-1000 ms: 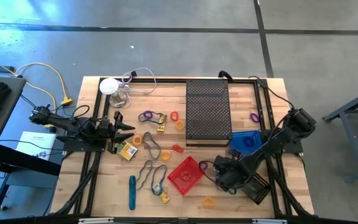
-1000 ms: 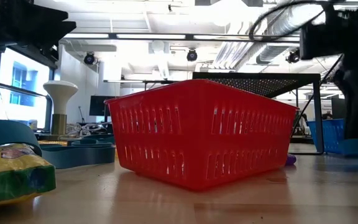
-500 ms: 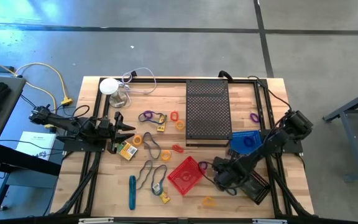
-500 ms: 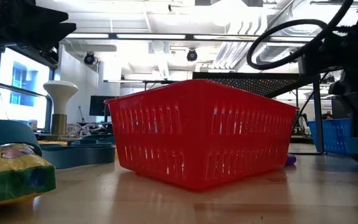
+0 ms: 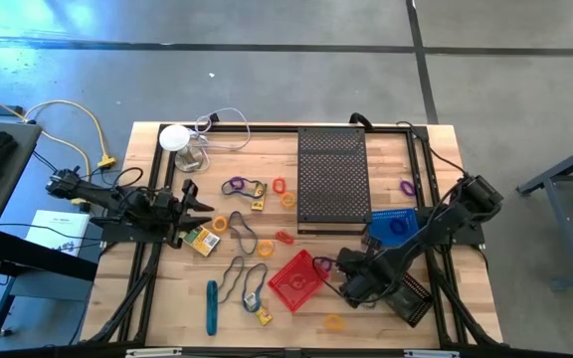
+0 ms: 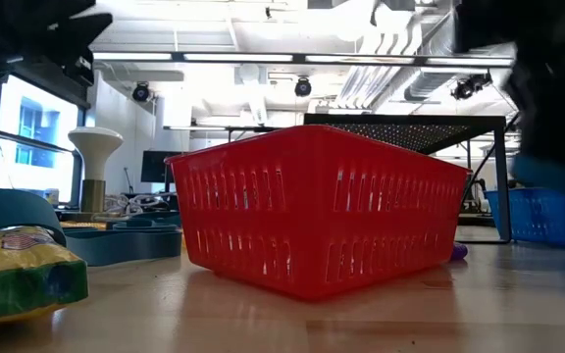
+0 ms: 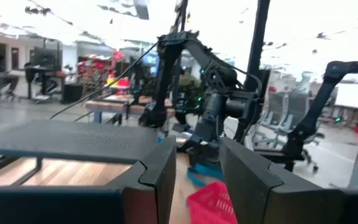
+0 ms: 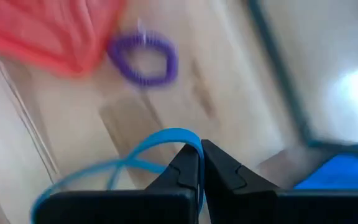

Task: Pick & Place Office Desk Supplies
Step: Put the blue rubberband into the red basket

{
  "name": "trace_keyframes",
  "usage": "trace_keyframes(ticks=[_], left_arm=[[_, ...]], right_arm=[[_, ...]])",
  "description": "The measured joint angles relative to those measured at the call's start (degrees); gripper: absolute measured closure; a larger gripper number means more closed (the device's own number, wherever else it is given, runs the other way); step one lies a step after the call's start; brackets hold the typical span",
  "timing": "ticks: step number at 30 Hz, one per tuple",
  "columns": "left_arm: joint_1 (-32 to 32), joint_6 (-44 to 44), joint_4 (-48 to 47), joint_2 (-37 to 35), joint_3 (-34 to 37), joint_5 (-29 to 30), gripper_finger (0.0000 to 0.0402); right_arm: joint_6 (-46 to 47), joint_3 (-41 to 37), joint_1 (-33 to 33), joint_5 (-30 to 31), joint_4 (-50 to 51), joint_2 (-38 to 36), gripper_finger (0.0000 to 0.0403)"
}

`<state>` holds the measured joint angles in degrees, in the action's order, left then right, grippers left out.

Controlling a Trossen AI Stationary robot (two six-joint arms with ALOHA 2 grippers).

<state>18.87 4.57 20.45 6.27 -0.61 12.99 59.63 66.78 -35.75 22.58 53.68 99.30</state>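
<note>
- The right gripper (image 8: 199, 163) has its fingers pinched together on a blue elastic loop (image 8: 114, 169); the band curls out past the fingertips above the wood.
- Just beyond the loop in the right wrist view, a purple coiled ring (image 8: 145, 57) lies on the table (image 5: 167, 288) beside a corner of the red basket (image 8: 55, 28).
- In the high view that gripper (image 5: 346, 283) sits in the lower right, touching or nearly touching the red basket's (image 5: 294, 278) right edge; I cannot tell what the basket holds.
- To the upper right of it a blue basket (image 5: 392, 225) has a dark purple ring inside.
- The black perforated tray (image 5: 331, 177) stands at the upper centre.
- The left gripper (image 5: 199, 206) hovers at the left, fingers (image 7: 160, 171) partly apart and holding nothing.
- Loose supplies lie between the arms: a yellow packet (image 5: 203, 240), a teal stick (image 5: 212, 306), an orange ring (image 5: 279, 186), grey loops (image 5: 233, 276).
- A white round object with a cable (image 5: 175, 138) stands at the upper left.
</note>
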Motion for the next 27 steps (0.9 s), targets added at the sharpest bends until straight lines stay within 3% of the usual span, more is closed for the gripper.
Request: trace_keyframes(ticks=[7, 11, 19, 27], left_arm=[[0.0, 1.3, 5.6, 7.7, 0.0, -3.4, 0.0281], [0.0, 1.4, 7.2, 13.1, 0.0, -3.0, 0.0281], [0.0, 2.8, 14.4, 22.4, 0.0, -2.6, 0.0281], [0.0, -0.1, 21.8, 29.3, 0.0, -2.6, 0.0281]], right_arm=[[-7.6, 8.9, -0.7, 11.7, 3.0, 0.0, 0.0401], [-17.1, 11.7, -0.4, 16.3, -2.7, -0.1, 0.0401], [-40.0, 12.4, 0.3, 15.5, -24.8, -0.1, 0.0401], [-48.2, 12.4, 3.0, 10.5, -37.7, 2.9, 0.0401]])
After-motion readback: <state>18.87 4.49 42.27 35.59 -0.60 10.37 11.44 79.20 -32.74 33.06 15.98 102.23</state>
